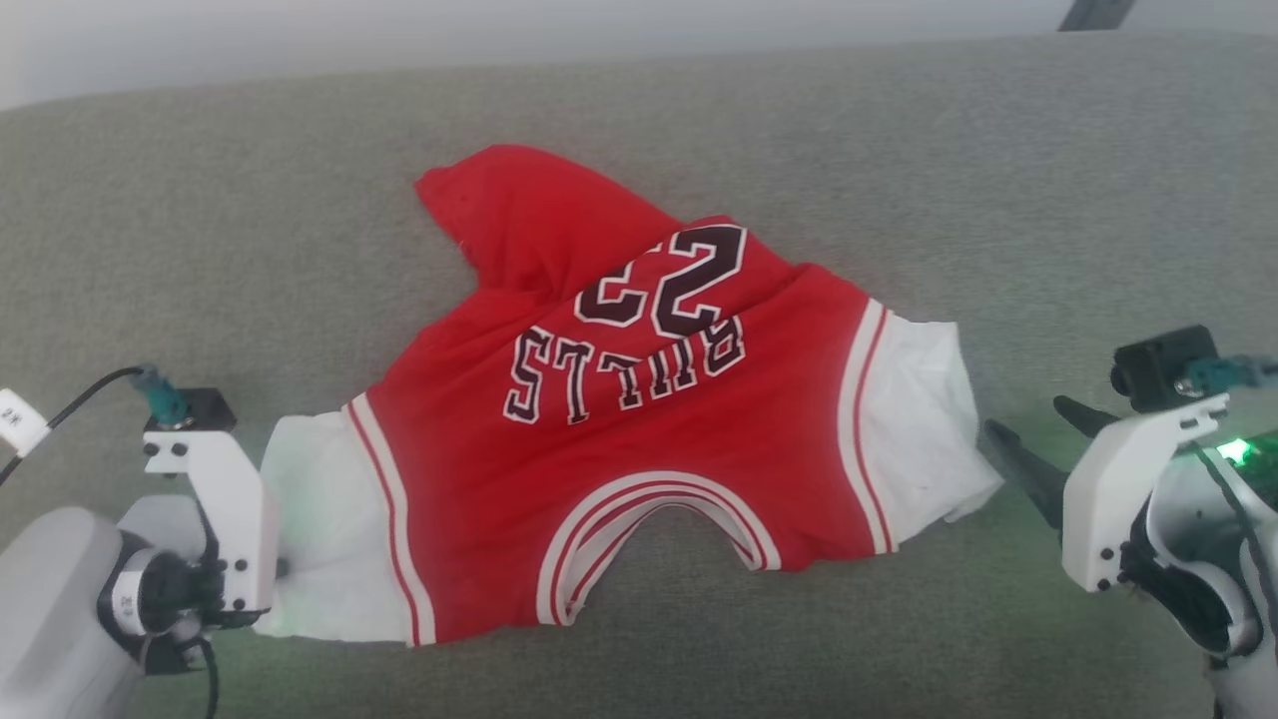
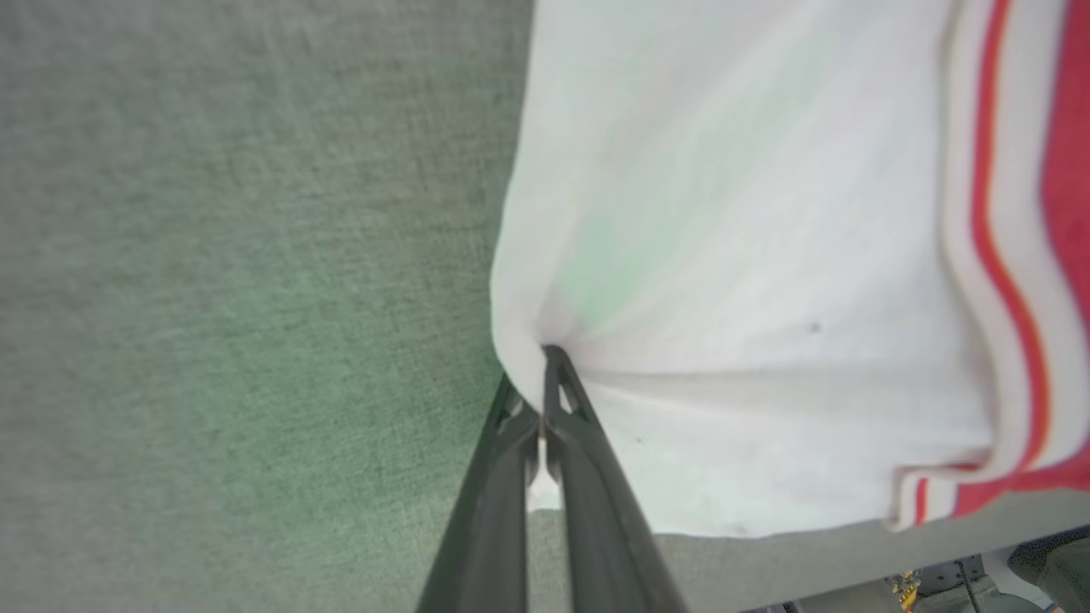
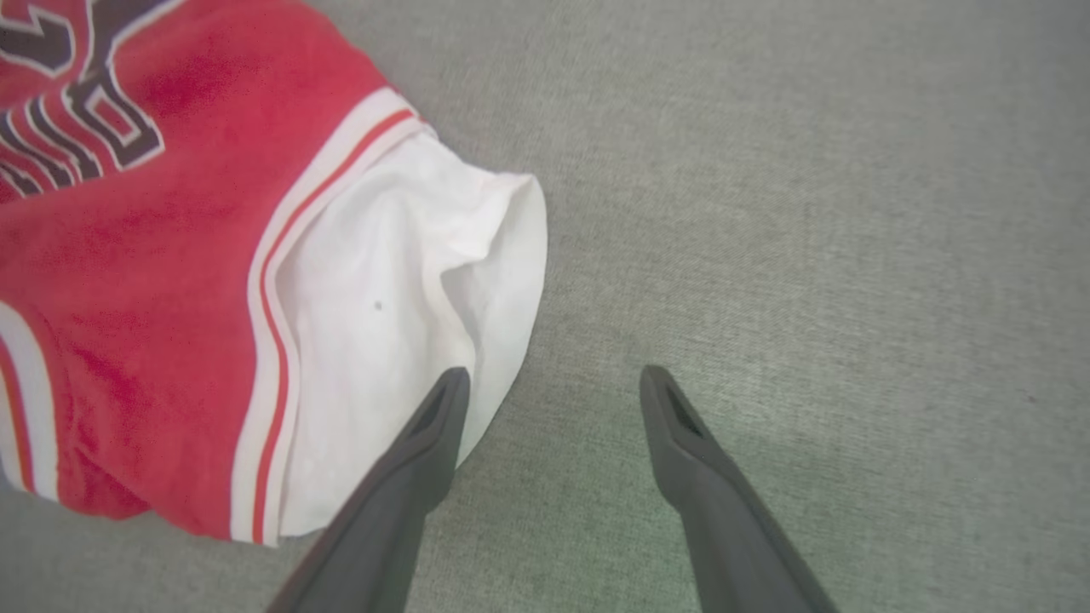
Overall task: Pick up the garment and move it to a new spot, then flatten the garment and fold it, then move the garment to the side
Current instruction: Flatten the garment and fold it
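One wide grey fabric surface (image 1: pixel 899 150) lay under everything, and its woven texture was plain in all three views. On the middle of it rested the garment (image 1: pixel 639 429), a red jersey-style shirt, spread mostly flat with its neck opening (image 1: pixel 649 504) toward the robot. The far part of the red body was bunched and rose to a rounded peak at the far left. The black lettering (image 1: pixel 639 340) with white outline, "BULLS" and "23", appeared upside down in the head view. Red and white stripes ran along the neck and both sleeve seams.

The left sleeve (image 1: pixel 319 519), white, lay at the robot's left side, and the right sleeve (image 1: pixel 924 419), also white and a little puffed at its open end, lay at the robot's right.

The left gripper (image 2: pixel 535 383) had its two dark fingers pressed together, pinching the outer edge of the left sleeve, so the cloth gathered into small folds at the tips. The right gripper (image 3: pixel 555 379) was spread wide and held nothing; one finger (image 3: pixel 434 426) stood just at the edge of the right sleeve, but I could not tell whether it touched. A small green light (image 1: pixel 1235 449) glowed on the right arm.
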